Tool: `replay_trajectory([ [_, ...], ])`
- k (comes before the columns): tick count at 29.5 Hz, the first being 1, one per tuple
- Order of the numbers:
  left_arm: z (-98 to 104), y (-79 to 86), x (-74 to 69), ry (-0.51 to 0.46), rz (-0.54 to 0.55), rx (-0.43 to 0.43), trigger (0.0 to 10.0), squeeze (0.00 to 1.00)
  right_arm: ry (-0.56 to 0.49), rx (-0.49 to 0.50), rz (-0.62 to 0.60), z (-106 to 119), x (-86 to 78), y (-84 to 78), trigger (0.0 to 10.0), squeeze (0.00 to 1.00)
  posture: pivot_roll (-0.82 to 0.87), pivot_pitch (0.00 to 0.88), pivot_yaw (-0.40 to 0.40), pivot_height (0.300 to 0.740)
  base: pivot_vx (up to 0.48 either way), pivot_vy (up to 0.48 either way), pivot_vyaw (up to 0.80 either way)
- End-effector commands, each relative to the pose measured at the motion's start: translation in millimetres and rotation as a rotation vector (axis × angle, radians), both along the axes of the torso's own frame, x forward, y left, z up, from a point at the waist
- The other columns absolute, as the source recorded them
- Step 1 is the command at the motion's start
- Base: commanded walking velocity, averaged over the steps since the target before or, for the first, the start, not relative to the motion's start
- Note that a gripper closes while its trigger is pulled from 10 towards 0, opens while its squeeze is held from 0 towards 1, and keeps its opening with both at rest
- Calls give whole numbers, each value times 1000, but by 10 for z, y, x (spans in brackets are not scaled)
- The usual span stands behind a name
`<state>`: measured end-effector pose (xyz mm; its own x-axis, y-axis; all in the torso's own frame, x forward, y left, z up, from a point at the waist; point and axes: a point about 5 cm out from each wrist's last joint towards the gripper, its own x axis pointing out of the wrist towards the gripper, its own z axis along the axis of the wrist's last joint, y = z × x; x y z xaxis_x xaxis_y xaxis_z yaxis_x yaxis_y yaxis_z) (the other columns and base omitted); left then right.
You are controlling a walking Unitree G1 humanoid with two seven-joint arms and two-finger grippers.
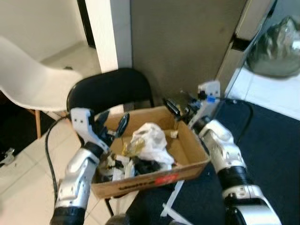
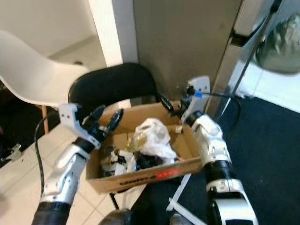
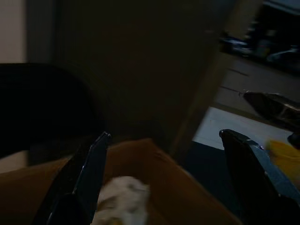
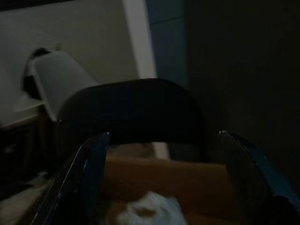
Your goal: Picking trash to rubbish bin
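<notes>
I am holding my left gripper (image 1: 112,123) wide open and empty over the far-left of the brown cardboard box (image 1: 154,179), where the crumpled white plastic bag (image 1: 150,140) is lying. My right gripper (image 2: 171,107), also spread empty, is hovering at the far rim; it risks snagging there. The wrist views are showing the black chair back (image 4: 133,110) behind.

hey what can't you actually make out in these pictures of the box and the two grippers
- Box label: red strip in the eye views, print blurred.
- Dark trash under the white bag: too jumbled to name.
- Chair seat: hidden beneath the box.
- Wrist views: too dark for what lies in the box.
- Left gripper and right gripper: open above the box, holding nothing.
</notes>
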<state>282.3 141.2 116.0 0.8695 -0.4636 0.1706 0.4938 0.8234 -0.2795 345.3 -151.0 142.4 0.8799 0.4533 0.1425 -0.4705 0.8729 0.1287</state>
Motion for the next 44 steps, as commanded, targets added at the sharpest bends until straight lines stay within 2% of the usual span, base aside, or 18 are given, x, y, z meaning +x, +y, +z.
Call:
replay_trajectory([
  [1, -61, 19, -3, 20, 9, 11, 10000, 0, 10, -2, -3, -33, 1, 18, 10000, 0, 43, 0, -23, 740, -330, 0, 0],
  [44, -74, -17, 22, 6, -29, 18, 10000, 0, 15, -33, 17, -75, 23, 46, 10000, 0, 32, 0, -26, 740, -340, 0, 0],
])
